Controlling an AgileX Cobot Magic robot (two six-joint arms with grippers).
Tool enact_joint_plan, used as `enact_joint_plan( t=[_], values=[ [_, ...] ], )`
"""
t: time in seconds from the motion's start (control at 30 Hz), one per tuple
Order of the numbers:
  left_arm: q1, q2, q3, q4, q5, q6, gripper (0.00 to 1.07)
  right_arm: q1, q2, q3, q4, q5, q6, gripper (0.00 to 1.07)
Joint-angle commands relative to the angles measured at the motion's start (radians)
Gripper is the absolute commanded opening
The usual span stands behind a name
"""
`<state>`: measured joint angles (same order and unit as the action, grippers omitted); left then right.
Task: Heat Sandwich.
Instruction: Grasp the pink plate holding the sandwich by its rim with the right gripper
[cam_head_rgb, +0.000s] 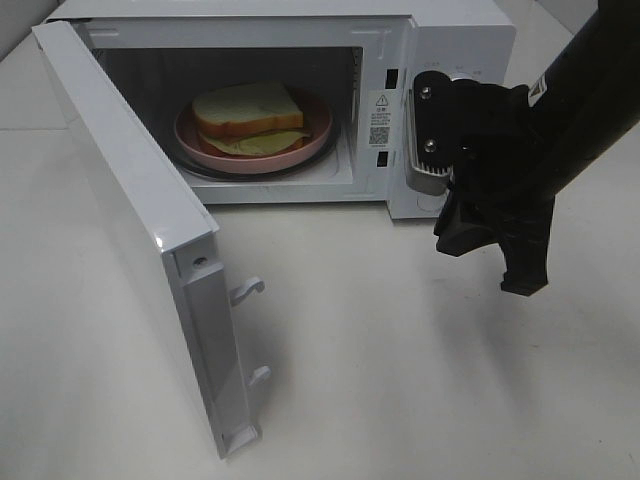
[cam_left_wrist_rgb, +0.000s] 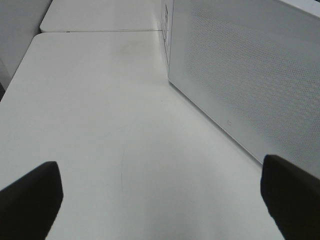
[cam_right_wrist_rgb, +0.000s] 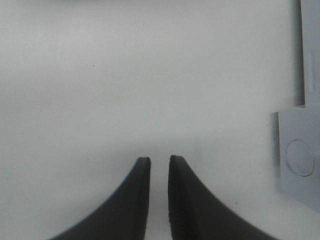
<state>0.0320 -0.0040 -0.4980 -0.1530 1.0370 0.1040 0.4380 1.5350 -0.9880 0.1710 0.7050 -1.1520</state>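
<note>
The sandwich (cam_head_rgb: 247, 112) lies on a round pink plate (cam_head_rgb: 200, 145) inside the white microwave (cam_head_rgb: 460, 40), whose door (cam_head_rgb: 130, 200) stands swung wide open to the left. My right gripper (cam_head_rgb: 487, 265) hangs in front of the microwave's control panel, to the right of the cavity and apart from the sandwich. In the right wrist view its fingertips (cam_right_wrist_rgb: 159, 162) stand a narrow gap apart over bare table, with nothing between them. My left gripper (cam_left_wrist_rgb: 160, 200) is wide open and empty, beside a white dotted panel (cam_left_wrist_rgb: 250, 75) of the microwave. It is out of the exterior view.
The white table (cam_head_rgb: 400, 350) runs in front of the microwave. Two latch hooks (cam_head_rgb: 247, 290) stick out of the door's free edge. A pale grey part with a round mark (cam_right_wrist_rgb: 299, 157) shows at the edge of the right wrist view.
</note>
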Motion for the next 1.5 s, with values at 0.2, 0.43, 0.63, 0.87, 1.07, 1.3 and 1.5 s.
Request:
enact_joint_plan(
  t=[0.2, 0.43, 0.63, 0.87, 1.07, 1.3, 1.5],
  values=[
    [0.000, -0.027, 0.003, -0.003, 0.000, -0.002, 1.01, -0.002, -0.008, -0.005, -0.055, 0.010, -0.131, 0.47],
    [0.000, -0.027, 0.003, -0.003, 0.000, -0.002, 1.01, -0.002, -0.008, -0.005, -0.058, 0.015, -0.024, 0.88],
    [0.000, -0.027, 0.003, -0.003, 0.000, -0.002, 1.01, 0.003, -0.008, -0.005, -0.108, 0.025, 0.000, 0.94],
    [0.000, -0.027, 0.003, -0.003, 0.000, -0.002, 1.01, 0.045, -0.007, -0.012, -0.236, 0.019, 0.013, 0.92],
    [0.000, -0.027, 0.003, -0.003, 0.000, -0.002, 1.01, 0.103, 0.017, -0.072, -0.337, 0.020, 0.080, 0.91],
    [0.000, -0.027, 0.003, -0.003, 0.000, -0.002, 1.01, 0.153, 0.096, -0.169, -0.353, 0.016, 0.091, 0.90],
    [0.000, -0.027, 0.003, -0.003, 0.000, -0.002, 1.01, 0.174, 0.135, -0.224, -0.350, 0.004, 0.086, 0.90]
  ],
)
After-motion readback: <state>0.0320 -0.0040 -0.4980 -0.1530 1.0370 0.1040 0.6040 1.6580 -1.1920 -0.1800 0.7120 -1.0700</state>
